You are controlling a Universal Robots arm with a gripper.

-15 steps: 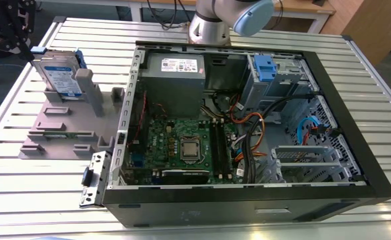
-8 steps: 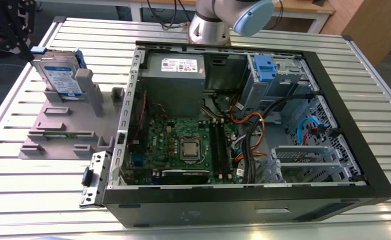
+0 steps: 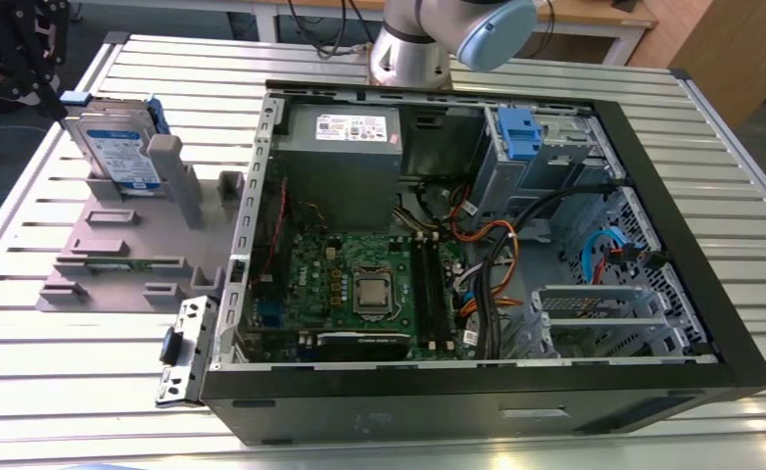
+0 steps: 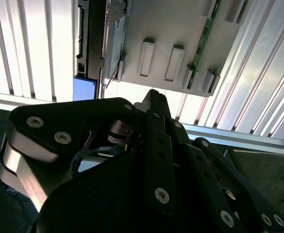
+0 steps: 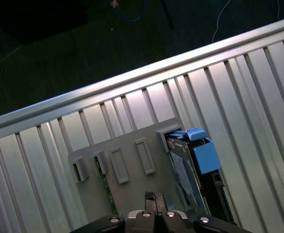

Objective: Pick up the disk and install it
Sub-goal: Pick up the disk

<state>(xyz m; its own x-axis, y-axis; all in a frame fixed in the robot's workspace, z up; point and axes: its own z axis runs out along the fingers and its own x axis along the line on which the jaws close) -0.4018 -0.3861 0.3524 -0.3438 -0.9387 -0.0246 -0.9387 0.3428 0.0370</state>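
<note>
Grey holder (image 3: 121,257) on the slatted desk (image 3: 18,392) sits below the end effector (image 5: 154,200). The disk (image 3: 113,149) stands on edge in a slot at the holder's end closest to the end effector. In the first wrist view the disk (image 5: 184,175) shows edge-up w/ its blue bracket (image 5: 203,151) around it, off to one side of the fingertip line, not under it.

Handling, my read: metal-bodied drive, so rigid and fairly heavy for its size. It won't flex but is prob. shock-sensitive, so no knocks vs. the slot walls and no drops. Label face and bare metal look smooth, maybe slippery under hard pads. The plastic bracket is the weaker part; squeezing that alone could bend it. Best hold, imo: across the two broad faces near the exposed top edge, centred so it doesn't swing, and clear of the tall grey post (image 3: 164,176) just beside it.

End effector: the two fingertips (image 5: 149,200) are pressed together w/ nothing between them and touch nothing — it hangs over the holder, apart from the disk. In the second wrist view its black links run to a single tip (image 4: 153,97). At this width it looks too narrow to straddle the disk.

Farther off, the open PC case (image 3: 488,245) lies well apart from the end effector, beyond the disk — the arm's base column (image 3: 409,54) stands behind the case.
</note>
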